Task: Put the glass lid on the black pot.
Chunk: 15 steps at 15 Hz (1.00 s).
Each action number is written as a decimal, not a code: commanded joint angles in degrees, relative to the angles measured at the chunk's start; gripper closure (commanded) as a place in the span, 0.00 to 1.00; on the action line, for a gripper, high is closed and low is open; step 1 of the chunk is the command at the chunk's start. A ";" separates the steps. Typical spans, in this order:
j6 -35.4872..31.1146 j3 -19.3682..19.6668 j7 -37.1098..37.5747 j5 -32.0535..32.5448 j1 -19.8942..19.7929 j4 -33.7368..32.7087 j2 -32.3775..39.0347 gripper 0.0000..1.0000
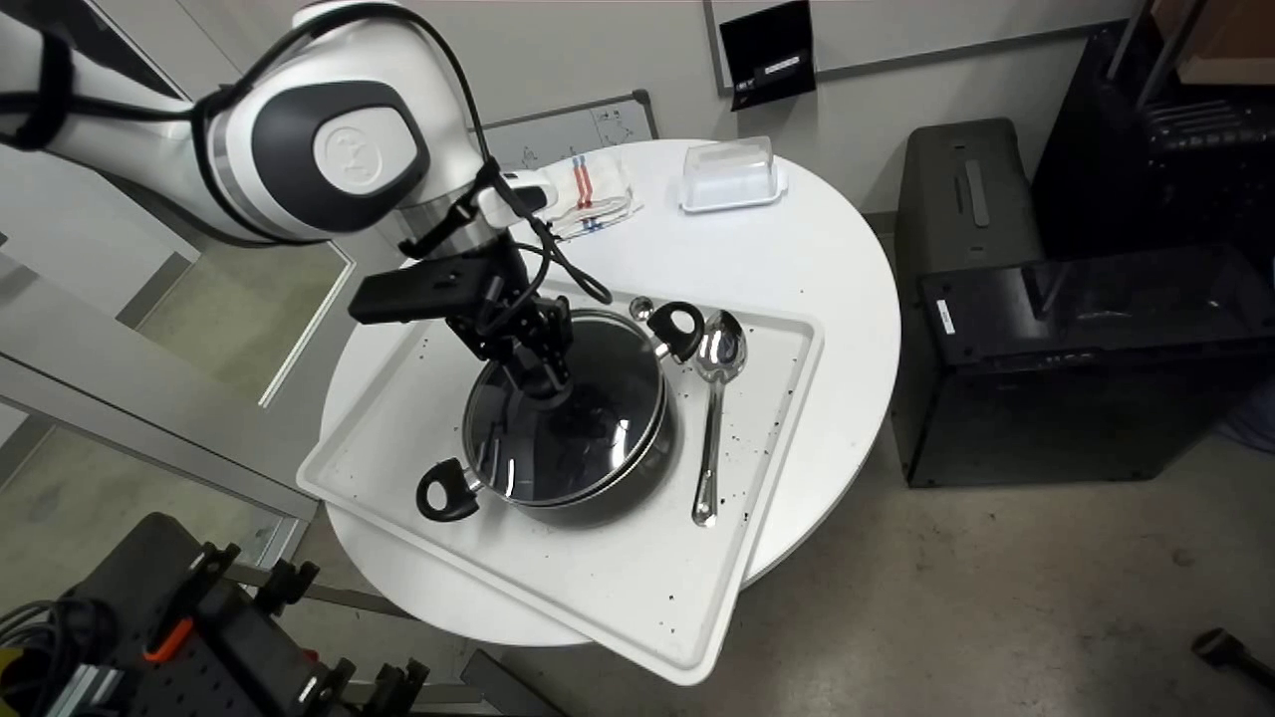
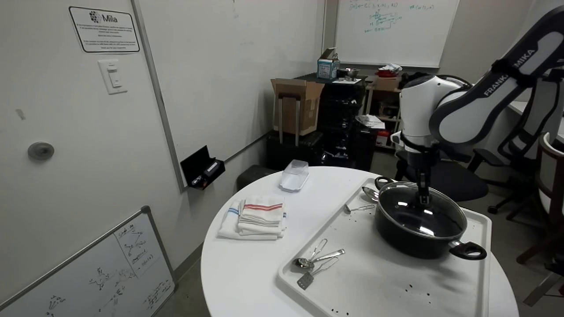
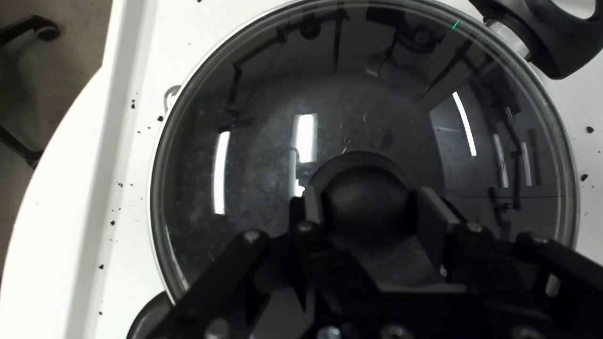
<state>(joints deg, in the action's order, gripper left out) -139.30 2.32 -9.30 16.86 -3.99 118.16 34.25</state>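
The glass lid (image 1: 588,448) lies over the opening of the black pot (image 1: 613,508), rim near rim; I cannot tell if it is fully seated. In an exterior view the lid (image 2: 440,215) looks roughly level on top of the pot (image 2: 403,242). My gripper (image 1: 543,390) points down at the lid's centre, and also shows there in an exterior view (image 2: 424,199). In the wrist view the gripper (image 3: 370,202) has one finger on each side of the round black knob, seemingly touching it. The lid (image 3: 377,108) fills most of that view; a pot handle (image 3: 556,44) shows top right.
The pot stands on a white tray (image 1: 398,508) on a round white table (image 1: 847,289). A metal spoon (image 1: 711,438) lies beside the pot. Small utensils (image 2: 310,264) lie in a tray corner. Folded towels (image 2: 257,220) and a clear-lidded butter dish (image 2: 294,178) stand off the tray.
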 commanded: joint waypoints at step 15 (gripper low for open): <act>1.23 -0.59 -2.01 -5.72 -1.79 -2.60 1.79 0.75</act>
<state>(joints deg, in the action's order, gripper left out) -139.26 2.34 -9.42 13.21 -4.87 117.30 35.41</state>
